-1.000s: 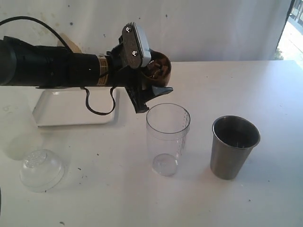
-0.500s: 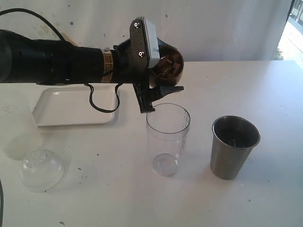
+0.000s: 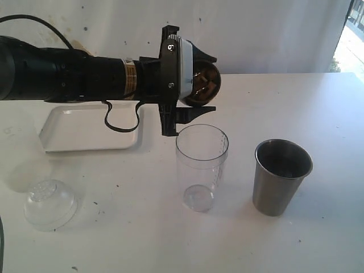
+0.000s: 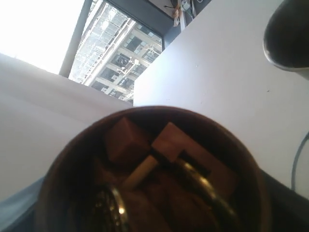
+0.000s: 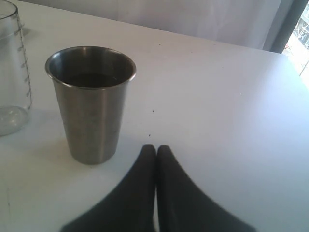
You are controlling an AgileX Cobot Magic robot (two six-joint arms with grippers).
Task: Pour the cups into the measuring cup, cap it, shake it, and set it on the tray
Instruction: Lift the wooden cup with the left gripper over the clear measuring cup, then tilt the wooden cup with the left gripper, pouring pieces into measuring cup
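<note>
My left gripper (image 3: 196,82) is shut on the brown wooden cup (image 3: 202,82), tipped onto its side just above and behind the rim of the clear measuring cup (image 3: 201,166). In the left wrist view the wooden cup (image 4: 149,169) fills the frame, with wooden blocks and metal rings still inside. The steel tumbler (image 3: 281,176) stands upright to the right of the measuring cup. My right gripper (image 5: 156,150) is held shut and empty above the table beside the steel tumbler (image 5: 91,101). The clear dome cap (image 3: 50,203) lies at the front left. The white tray (image 3: 85,129) sits behind, under my left arm.
A white wall runs along the back of the white table (image 3: 318,108). The measuring cup's edge (image 5: 12,67) shows in the right wrist view beside the tumbler.
My left gripper has moved right and rolled further, turning the wooden cup's mouth more sideways over the measuring cup. The right arm and the other vessels have not moved.
</note>
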